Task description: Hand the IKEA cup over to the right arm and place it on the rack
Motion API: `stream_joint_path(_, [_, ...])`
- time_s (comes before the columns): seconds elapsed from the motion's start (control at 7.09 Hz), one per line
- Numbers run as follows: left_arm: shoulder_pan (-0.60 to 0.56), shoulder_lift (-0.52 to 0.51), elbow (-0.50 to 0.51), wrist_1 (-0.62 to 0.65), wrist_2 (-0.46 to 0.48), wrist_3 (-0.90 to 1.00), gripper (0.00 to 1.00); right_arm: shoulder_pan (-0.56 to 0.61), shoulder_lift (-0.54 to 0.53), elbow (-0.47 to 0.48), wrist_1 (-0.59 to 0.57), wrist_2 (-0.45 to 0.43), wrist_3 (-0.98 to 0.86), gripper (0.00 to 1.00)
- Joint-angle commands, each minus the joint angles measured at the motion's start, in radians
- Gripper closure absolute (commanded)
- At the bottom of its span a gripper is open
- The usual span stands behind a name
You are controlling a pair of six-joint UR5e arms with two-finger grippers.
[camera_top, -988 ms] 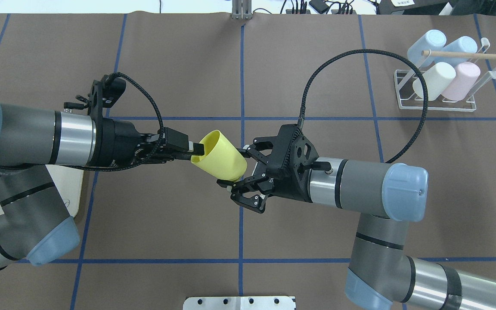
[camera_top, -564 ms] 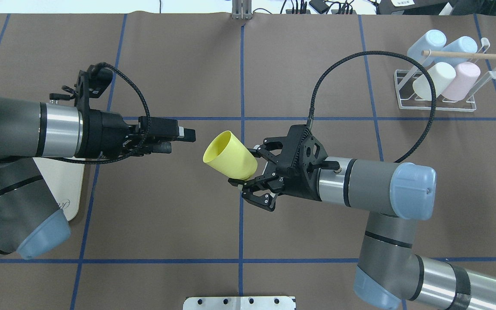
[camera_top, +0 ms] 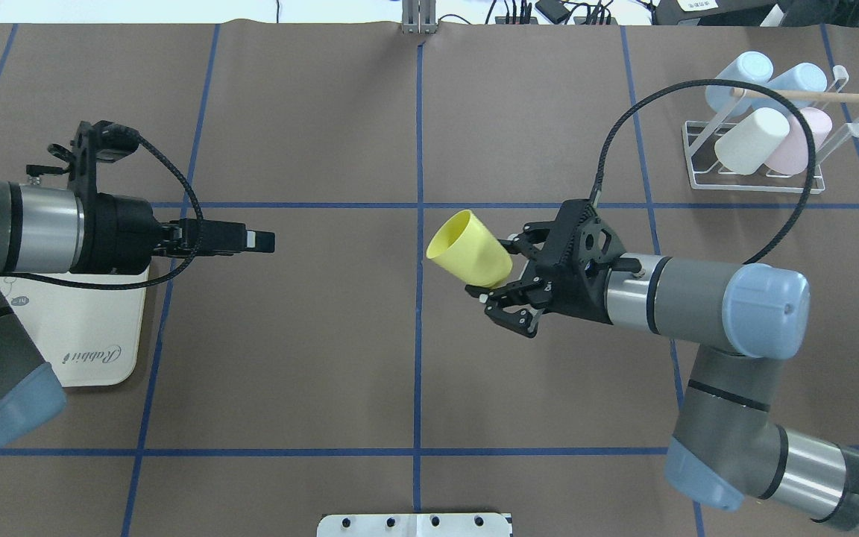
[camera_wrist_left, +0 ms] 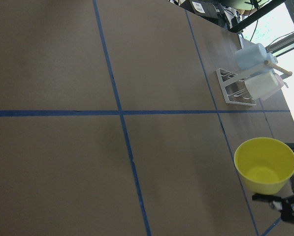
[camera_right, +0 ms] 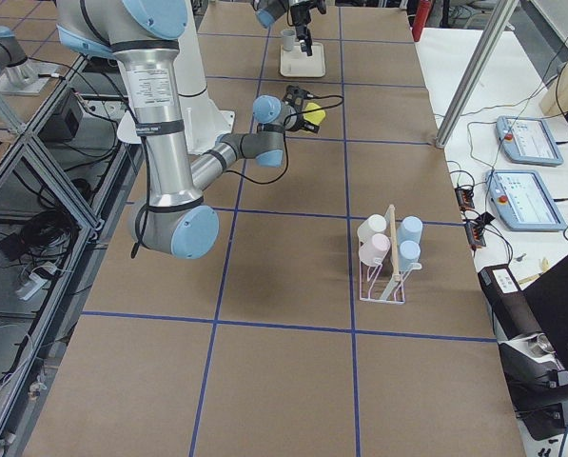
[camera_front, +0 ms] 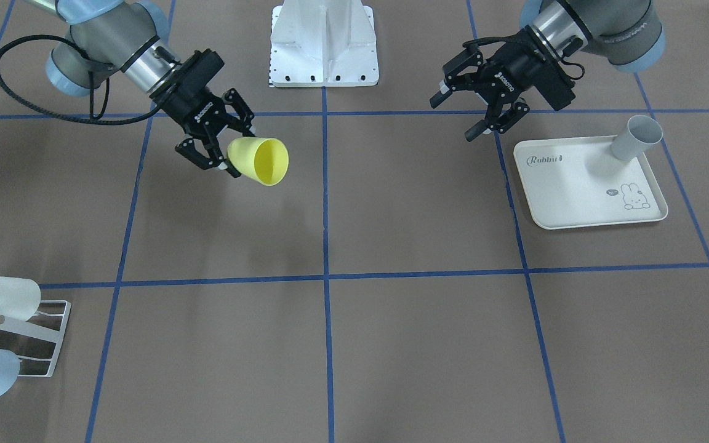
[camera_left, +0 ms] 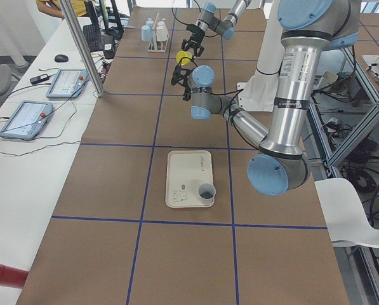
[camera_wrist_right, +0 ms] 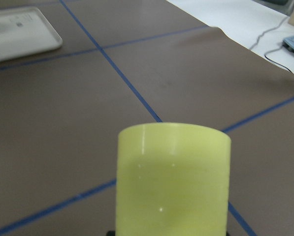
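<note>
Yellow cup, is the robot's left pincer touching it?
Apart. The overhead view shows a wide stretch of bare table between the left pincer and the yellow cup, which the right pincer holds.

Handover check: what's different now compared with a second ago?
The left gripper let go of the yellow cup, which it had held by the rim. It drew back toward its own side and is now open and well clear. The right gripper keeps its grip on the cup's base and has carried it across the centre line toward the rack. The rack, its four cups and the rabbit tray stayed put.
</note>
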Motion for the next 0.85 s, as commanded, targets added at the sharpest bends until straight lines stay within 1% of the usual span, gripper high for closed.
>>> stream_joint_path(0.0, [-0.018, 0.02, -0.001, 0.001, -0.006, 0.028, 0.0, 0.123, -0.055, 0.036, -0.26, 0.002, -0.193, 1.0])
stream_joint_path(0.14, [-0.018, 0.016, -0.001, 0.001, -0.005, 0.028, 0.0, 0.189, -0.143, 0.117, -0.391, 0.001, -0.352, 1.0])
stream_joint_path(0.28, [-0.018, 0.014, -0.001, 0.001, -0.003, 0.028, 0.0, 0.281, -0.235, 0.165, -0.437, 0.001, -0.535, 1.0])
stream_joint_path(0.42, [-0.017, 0.013, 0.001, 0.001, -0.003, 0.027, 0.0, 0.371, -0.292, 0.159, -0.437, -0.001, -0.702, 1.0])
stream_joint_path(0.56, [-0.015, 0.011, 0.001, -0.001, -0.002, 0.025, 0.0, 0.465, -0.312, 0.135, -0.446, 0.001, -0.887, 1.0])
stream_joint_path(0.71, [-0.015, 0.011, 0.001, 0.001, -0.002, 0.025, 0.0, 0.545, -0.31, 0.113, -0.474, -0.001, -1.05, 1.0])
